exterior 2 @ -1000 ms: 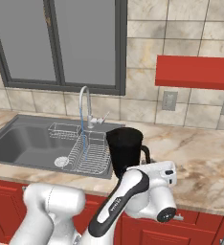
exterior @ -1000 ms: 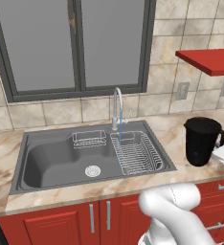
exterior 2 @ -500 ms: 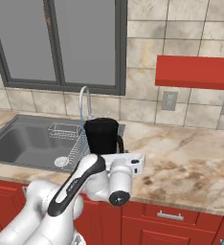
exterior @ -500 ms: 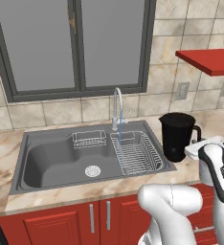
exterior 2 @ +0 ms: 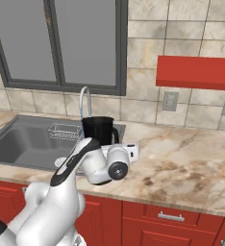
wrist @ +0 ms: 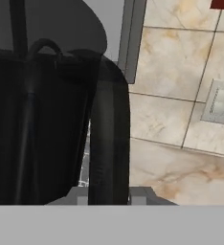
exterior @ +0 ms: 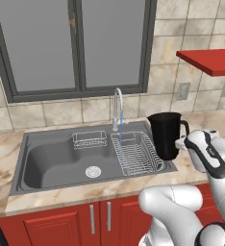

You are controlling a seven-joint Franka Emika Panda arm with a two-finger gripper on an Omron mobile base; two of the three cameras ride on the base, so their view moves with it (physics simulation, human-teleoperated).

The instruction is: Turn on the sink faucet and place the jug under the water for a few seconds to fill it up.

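Jug [exterior: 165, 134]: black, upright, long axis vertical, right of centre in the left base view, over the right rim of the sink [exterior: 47, 166] beside the wire rack [exterior: 136, 153]; lifted or resting on the rim, cannot tell. Handle: loop on the jug's right side in that view, toward the arm; in the hand view a dark vertical band at centre, close to the lens. Gripper [exterior: 184, 141]: at the jug's right, at the handle; fingers [wrist: 139, 197] low in the hand view, flanking the foot of the loop, apparently pinched on it; judged closed on the handle, contact itself not plainly visible. Water [exterior: 121, 129]: thin pale blue stream, falling straight from the tip of the faucet [exterior: 118, 108] into the rack; tap judged already on. Key relation: stream lies left of the jug and at about the same height in the left base view, mouth of jug near but not beneath it, a clear gap between. In the right base view, jug [exterior 2: 98, 131] at centre left, just below the faucet [exterior 2: 85, 100]. Coming move, as judged: carry leftward in the left base view, kept upright, until the open mouth sits under the stream.
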